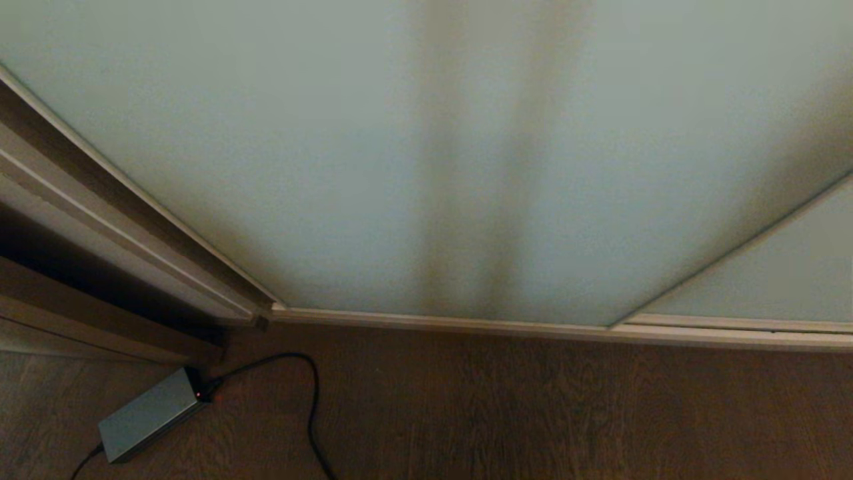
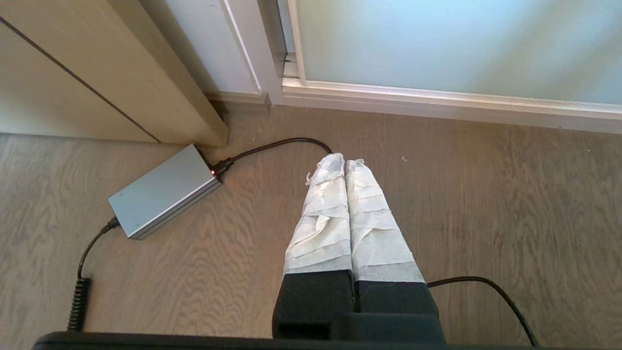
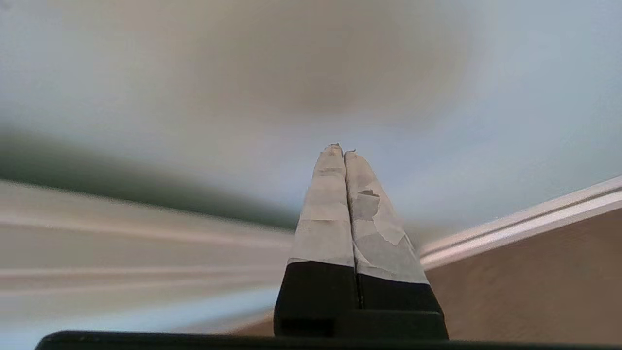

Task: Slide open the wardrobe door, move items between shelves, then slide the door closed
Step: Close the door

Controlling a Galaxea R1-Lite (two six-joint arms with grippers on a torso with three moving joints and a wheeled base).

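sliding wardrobe door (image 1: 426,160) nearly shut, fills head view above floor (image 1: 533,413) | grey power brick (image 2: 163,198) with cable on floor by door's left corner | left gripper (image 2: 344,163) closed, empty, over floor | right gripper (image 3: 341,149) closed, empty, facing door glass

nothing here can be read. the grey power brick (image 2: 163,191) on the floor, off to one side of my left gripper (image 2: 344,163), carries no label i can make out, only a small red light by its cable end. the sliding wardrobe door (image 1: 426,153) bears no print.
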